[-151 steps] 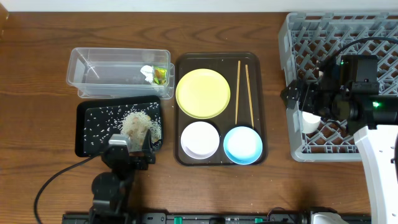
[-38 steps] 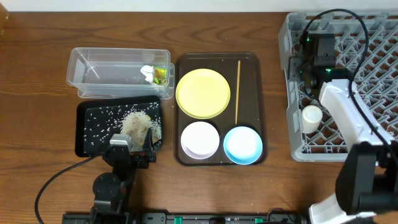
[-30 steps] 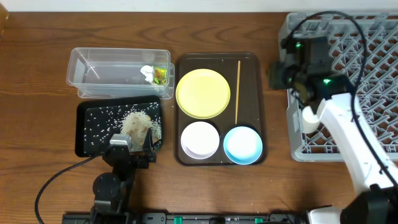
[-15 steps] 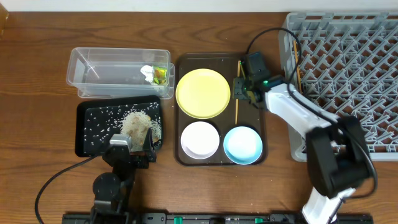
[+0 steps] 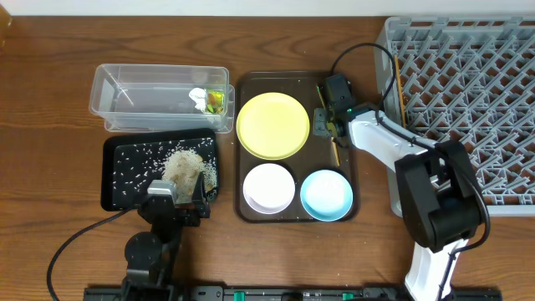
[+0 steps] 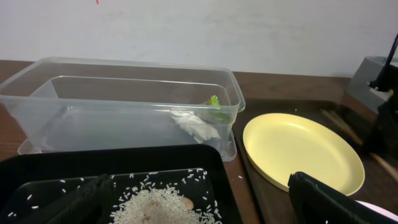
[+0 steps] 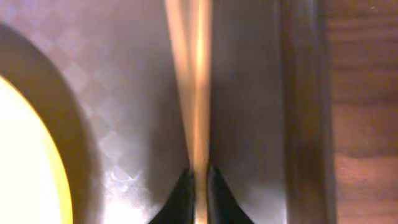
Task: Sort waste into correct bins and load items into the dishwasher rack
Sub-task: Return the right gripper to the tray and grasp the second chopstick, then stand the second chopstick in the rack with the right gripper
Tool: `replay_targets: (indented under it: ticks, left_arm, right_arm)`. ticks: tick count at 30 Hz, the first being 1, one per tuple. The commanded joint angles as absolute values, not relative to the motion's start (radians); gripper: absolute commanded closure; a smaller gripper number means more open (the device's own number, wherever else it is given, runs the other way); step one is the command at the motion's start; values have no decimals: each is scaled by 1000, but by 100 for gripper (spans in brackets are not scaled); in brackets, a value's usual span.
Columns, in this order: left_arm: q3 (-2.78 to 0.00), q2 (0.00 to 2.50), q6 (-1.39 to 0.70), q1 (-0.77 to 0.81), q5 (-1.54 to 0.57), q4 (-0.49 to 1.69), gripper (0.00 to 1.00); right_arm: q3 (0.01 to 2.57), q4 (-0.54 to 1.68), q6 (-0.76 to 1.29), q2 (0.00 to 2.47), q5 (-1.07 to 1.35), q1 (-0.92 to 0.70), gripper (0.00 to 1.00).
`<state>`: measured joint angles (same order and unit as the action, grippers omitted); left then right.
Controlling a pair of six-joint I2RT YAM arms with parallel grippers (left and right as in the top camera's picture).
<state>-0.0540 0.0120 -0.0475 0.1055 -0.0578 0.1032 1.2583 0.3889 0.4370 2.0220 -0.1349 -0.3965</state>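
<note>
On the right side of the dark brown serving tray (image 5: 284, 77), swung back from the dishwasher rack (image 5: 468, 100) inside 2 seconds and closed narrow on the 2nd chopstick (image 7: 196, 93) with the right gripper (image 5: 324, 124). Skewed off its straight line already; impossible to tell whether clear of the tray. Apparently the 1st chopstick (image 5: 399, 88) delivered at the rack's left edge, so halfway through the pair. Yet to load: yellow plate (image 5: 272, 125), white bowl (image 5: 268, 187), blue bowl (image 5: 326, 194). No change at the left gripper (image 6: 198, 196): spread wide above the rice (image 5: 182, 165) in the black tray (image 5: 109, 180).
</note>
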Motion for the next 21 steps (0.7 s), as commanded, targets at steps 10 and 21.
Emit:
replay_targets:
  ticks: [10, 21]
  left_arm:
    - [-25, 4, -34, 99, -68, 110, 9]
    - [-25, 4, -34, 99, -68, 110, 9]
  right_arm:
    - [1238, 570, 280, 1659, -71, -247, 99]
    - [1237, 468, 139, 1542, -65, 32, 99]
